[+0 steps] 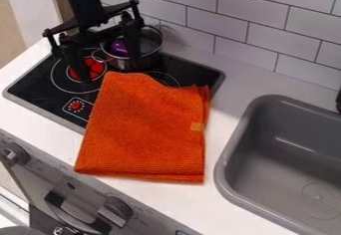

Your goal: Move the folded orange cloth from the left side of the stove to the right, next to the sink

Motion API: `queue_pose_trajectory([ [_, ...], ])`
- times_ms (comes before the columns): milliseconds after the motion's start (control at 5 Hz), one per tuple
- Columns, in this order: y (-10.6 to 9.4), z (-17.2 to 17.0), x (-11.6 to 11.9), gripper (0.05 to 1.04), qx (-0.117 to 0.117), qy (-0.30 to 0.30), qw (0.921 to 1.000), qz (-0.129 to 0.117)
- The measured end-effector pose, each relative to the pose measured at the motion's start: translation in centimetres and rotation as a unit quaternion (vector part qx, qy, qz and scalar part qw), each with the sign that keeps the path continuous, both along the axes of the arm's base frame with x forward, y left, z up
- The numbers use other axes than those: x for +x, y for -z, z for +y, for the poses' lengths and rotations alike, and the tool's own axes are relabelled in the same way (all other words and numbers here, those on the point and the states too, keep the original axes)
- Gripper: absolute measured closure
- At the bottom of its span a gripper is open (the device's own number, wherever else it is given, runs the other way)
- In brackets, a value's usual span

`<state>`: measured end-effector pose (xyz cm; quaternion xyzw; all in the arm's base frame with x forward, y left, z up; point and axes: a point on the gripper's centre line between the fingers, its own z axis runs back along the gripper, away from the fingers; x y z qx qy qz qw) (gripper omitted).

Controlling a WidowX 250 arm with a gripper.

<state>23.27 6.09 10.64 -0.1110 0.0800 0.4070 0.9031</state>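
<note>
Camera view: at the far left, the black end effector [110, 71] hangs over the stove [40, 85], its two fingers spread wide with nothing gripped. Its right finger crosses the metal pot [150, 60], which holds a purple thing [118, 47]; whether they touch, I cannot tell. Just nearer, the folded orange cloth [146, 129] lies flat, partly on the stove and partly on the white desk [233, 82], left of the grey sink [230, 149]. The step in hand looks like positioning, ahead of any grip; a grasp on the cloth's far edge would call for lowering clear of the pot, then pinching a fold.
</note>
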Motion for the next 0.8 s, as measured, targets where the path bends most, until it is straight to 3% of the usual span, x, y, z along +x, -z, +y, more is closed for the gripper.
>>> queue_pose_trajectory([
  [200,-0.3,2.5,1.0,0.086,0.037,-0.006,0.9985,-0.041],
  [400,0.6,6.6,1.9,0.085,0.081,-0.009,0.9942,-0.070],
  [600,1.2,9.8,2.3,0.086,0.125,0.025,0.9856,-0.111],
  [800,2.5,12.6,1.6,0.086,0.148,0.053,0.9822,-0.103],
])
